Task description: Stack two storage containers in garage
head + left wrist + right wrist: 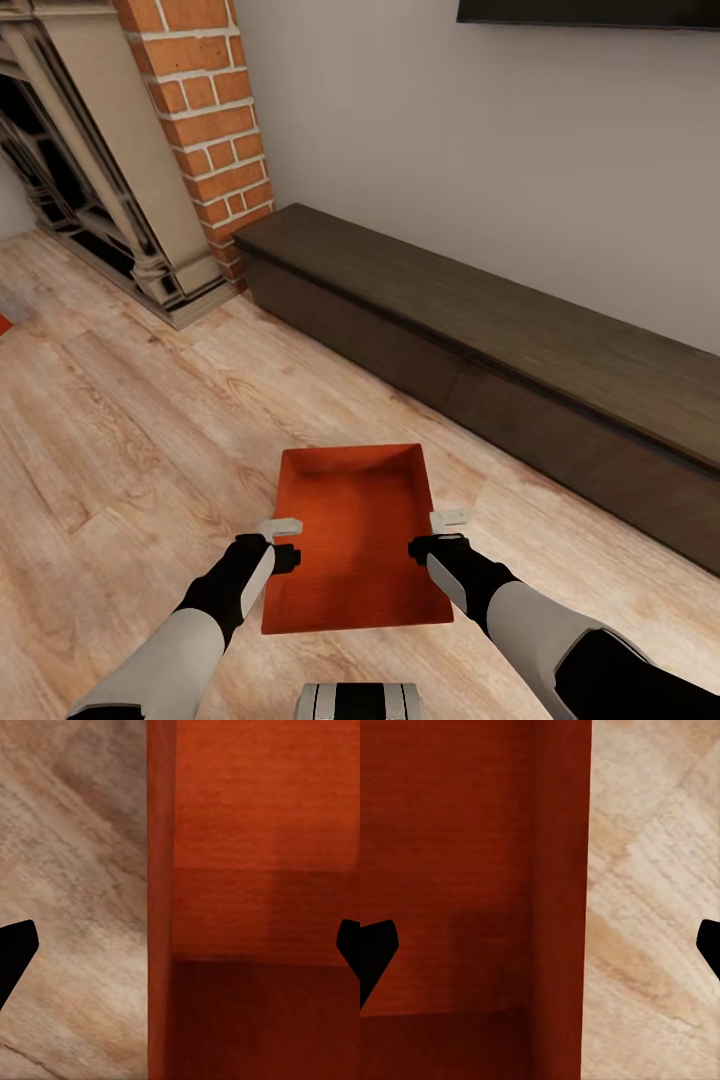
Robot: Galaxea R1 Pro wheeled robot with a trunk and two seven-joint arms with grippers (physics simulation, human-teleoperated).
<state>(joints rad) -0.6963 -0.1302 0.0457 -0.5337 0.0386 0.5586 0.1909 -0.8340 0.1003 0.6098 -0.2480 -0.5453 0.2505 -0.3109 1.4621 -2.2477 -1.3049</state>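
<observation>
One red-orange storage container [355, 530] lies open-topped on the living room's light wood floor, right in front of me. My left gripper [283, 545] is at its left long wall and my right gripper [440, 535] at its right long wall. In the left wrist view, the left gripper [180, 945] is open, its dark fingertips [16, 949] wide apart on either side of the container wall [161, 907]. The right gripper [540, 945] straddles the opposite wall [559, 907] the same way, also open. A sliver of red-orange [3, 325] shows at the far left edge; I cannot tell what it is.
A long low dark-brown cabinet [480, 350] runs along the white wall ahead and to the right. The red brick chimney [205, 120] and ornate fireplace [90, 190] stand at the back left. Wood floor [130, 440] lies open to the left.
</observation>
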